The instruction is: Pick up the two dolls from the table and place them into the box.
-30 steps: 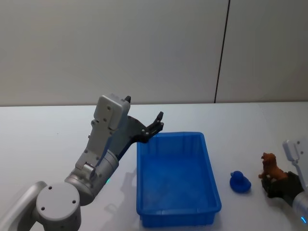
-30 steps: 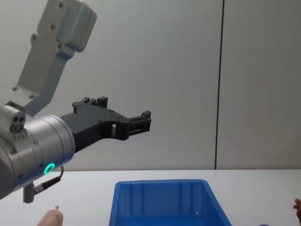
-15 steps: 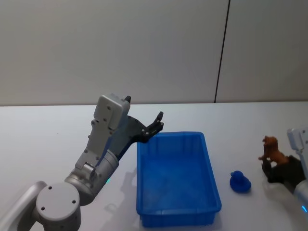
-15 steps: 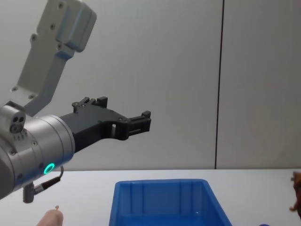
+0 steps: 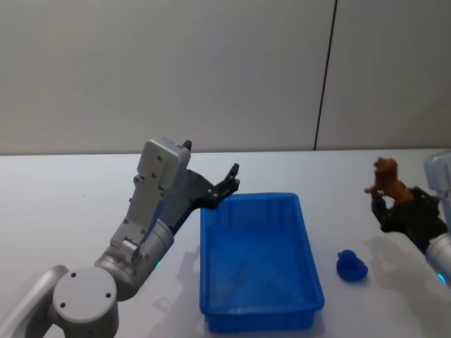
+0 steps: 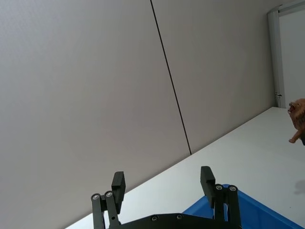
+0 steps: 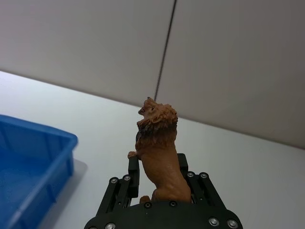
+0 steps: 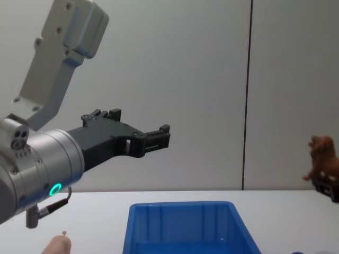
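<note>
Above the table [image 5: 63,204], right of the box [image 5: 313,260], the right gripper [image 7: 158,167], clamped on the reddish-brown doll [image 5: 385,179], should clear the rim before releasing; the left gripper [image 6: 162,180] hovers with jaws apart near the box, the peach shape [image 8: 57,244] beneath possibly the second doll.

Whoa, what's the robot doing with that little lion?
The robot's right tool is clamped on the shaggy reddish-brown lion toy and holds it in the air, off to the right of the bright blue plastic bin. The left tool hangs open in the air by the bin's far left corner, holding nothing. No toy lies in the bin yet. A small blue toy sits on the white table between the bin and the right tool.
</note>
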Controlling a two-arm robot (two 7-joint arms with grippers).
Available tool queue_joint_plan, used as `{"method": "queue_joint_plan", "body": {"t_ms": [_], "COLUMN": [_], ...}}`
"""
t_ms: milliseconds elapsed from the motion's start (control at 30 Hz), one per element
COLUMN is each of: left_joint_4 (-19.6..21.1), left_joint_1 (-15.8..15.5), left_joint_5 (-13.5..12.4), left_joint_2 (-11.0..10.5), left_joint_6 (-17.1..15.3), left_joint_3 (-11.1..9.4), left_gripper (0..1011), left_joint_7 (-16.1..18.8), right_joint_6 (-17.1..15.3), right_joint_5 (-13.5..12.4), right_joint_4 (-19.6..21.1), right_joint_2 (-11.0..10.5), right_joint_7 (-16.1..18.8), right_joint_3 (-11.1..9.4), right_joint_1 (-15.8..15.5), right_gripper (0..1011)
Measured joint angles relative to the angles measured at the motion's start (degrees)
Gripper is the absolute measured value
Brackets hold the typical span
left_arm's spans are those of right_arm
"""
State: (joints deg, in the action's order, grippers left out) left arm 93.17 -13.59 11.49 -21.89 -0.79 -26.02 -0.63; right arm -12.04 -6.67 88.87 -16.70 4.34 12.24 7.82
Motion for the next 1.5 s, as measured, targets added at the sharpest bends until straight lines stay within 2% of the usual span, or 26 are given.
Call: {"method": "queue_joint_plan", "body": {"t_ms": [367,767,967,1200,1333,1367,1433,1467,1500], "left_joint_4": [0.00,0.00,0.00,0.00,0.00,0.00,0.00,0.00,0.00], "left_joint_1": [0.00,0.00,0.00,0.00,0.00,0.00,0.00,0.00,0.00], "left_joint_5": [0.00,0.00,0.00,0.00,0.00,0.00,0.00,0.00,0.00], "left_joint_2": [0.00,0.00,0.00,0.00,0.00,0.00,0.00,0.00,0.00], "left_joint_6": [0.00,0.00,0.00,0.00,0.00,0.00,0.00,0.00,0.00], "left_joint_3": [0.00,0.00,0.00,0.00,0.00,0.00,0.00,0.00,0.00], "left_gripper": [1001,1001,1001,1001,1001,1001,1001,1001,1001], "left_joint_7": [0.00,0.00,0.00,0.00,0.00,0.00,0.00,0.00,0.00], "right_joint_6": [0.25,-4.04,-7.46,-11.05,-12.75,-12.97,-13.35,-13.74,-13.89], "right_joint_5": [-1.22,-1.80,-1.12,0.85,2.09,2.25,2.52,2.83,2.93], "right_joint_4": [3.54,4.61,2.88,-1.40,-4.19,-4.56,-5.20,-5.85,-6.05], "right_joint_2": [1.05,3.96,6.13,9.38,11.19,11.43,11.81,12.24,12.37], "right_joint_7": [5.36,12.79,16.27,18.94,20.27,20.45,20.74,21.05,21.15], "right_joint_3": [1.14,4.06,6.12,8.87,10.39,10.57,10.88,11.23,11.34], "right_joint_1": [0.65,2.40,3.87,6.22,7.64,7.84,8.16,8.49,8.60], "right_gripper": [446,445,445,446,507,565,594,667,682]}}
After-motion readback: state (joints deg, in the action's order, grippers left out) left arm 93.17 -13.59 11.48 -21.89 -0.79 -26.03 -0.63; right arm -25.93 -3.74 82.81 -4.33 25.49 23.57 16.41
